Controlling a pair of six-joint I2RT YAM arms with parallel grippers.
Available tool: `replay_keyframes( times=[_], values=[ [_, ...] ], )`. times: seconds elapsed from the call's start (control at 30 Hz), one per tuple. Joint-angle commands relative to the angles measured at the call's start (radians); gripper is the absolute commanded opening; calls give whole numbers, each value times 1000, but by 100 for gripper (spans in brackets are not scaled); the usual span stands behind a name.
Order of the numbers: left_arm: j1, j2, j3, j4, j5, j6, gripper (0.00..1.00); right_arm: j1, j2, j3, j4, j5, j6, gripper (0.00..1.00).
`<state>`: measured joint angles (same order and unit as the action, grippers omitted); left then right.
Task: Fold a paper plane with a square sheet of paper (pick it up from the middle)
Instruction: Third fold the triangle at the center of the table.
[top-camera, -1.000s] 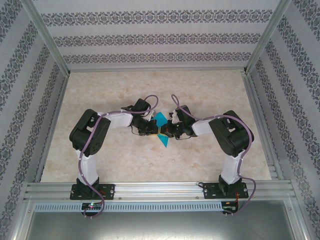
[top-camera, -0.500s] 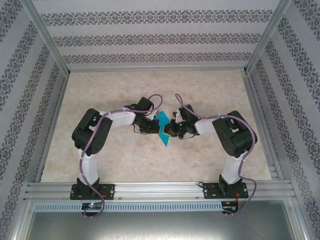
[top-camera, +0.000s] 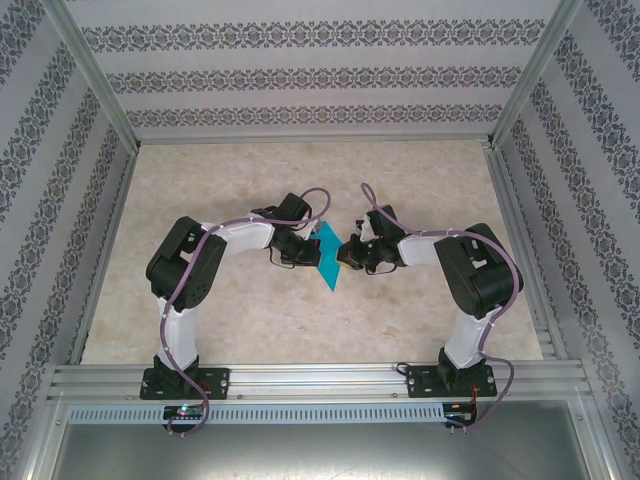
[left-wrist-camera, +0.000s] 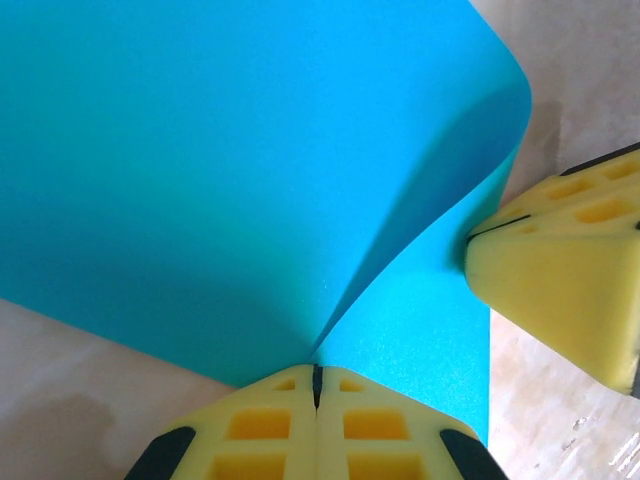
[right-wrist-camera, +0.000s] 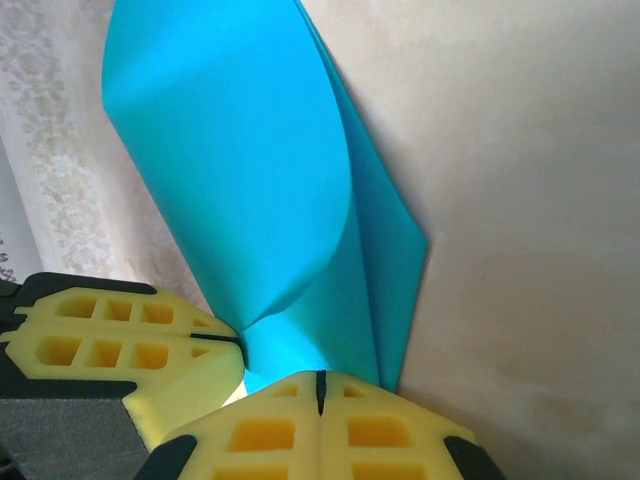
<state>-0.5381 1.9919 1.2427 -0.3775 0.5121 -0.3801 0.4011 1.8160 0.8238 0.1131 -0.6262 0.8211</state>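
Observation:
The square sheet of paper (top-camera: 328, 272) is teal-blue and hangs just above the table between my two grippers. It is bent into a loose curl with one soft crease (left-wrist-camera: 220, 180), and it looks narrow from above. My left gripper (top-camera: 312, 255) is shut on one edge of it, its yellow pads (left-wrist-camera: 317, 372) pinched together on the paper. My right gripper (top-camera: 341, 255) is shut on the opposite side (right-wrist-camera: 320, 378). The right gripper's fingers (left-wrist-camera: 560, 270) stand close beside the left ones (right-wrist-camera: 110, 340), with the paper (right-wrist-camera: 250, 170) rising between them.
The beige marbled table (top-camera: 250, 180) is bounded by aluminium rails (top-camera: 300, 378) at the near edge and by patterned walls (top-camera: 300, 80) at the back and sides. Both arms bend inward and meet at the middle.
The right gripper has drawn slightly away from the left one and moved a little toward the back with the paper. The right arm swung to the right. From above the sheet looks wider than before.

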Motion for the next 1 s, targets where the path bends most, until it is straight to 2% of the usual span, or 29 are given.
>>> replay_keyframes(
  times=[0.0, 0.23, 0.47, 0.97],
  values=[
    [-4, 94, -36, -120, -193, 39, 0, 1, -35, 38, -48, 19, -35, 0],
    [-12, 100, -31, -129, -207, 47, 0, 13, 27, 105, -71, 6, -49, 0],
    [-14, 95, -35, -135, -214, 55, 0, 9, 73, 154, -171, 56, -111, 0],
    [-15, 102, -42, -150, -230, 73, 0, -64, 63, 119, -215, 170, -173, 0]
  ],
)
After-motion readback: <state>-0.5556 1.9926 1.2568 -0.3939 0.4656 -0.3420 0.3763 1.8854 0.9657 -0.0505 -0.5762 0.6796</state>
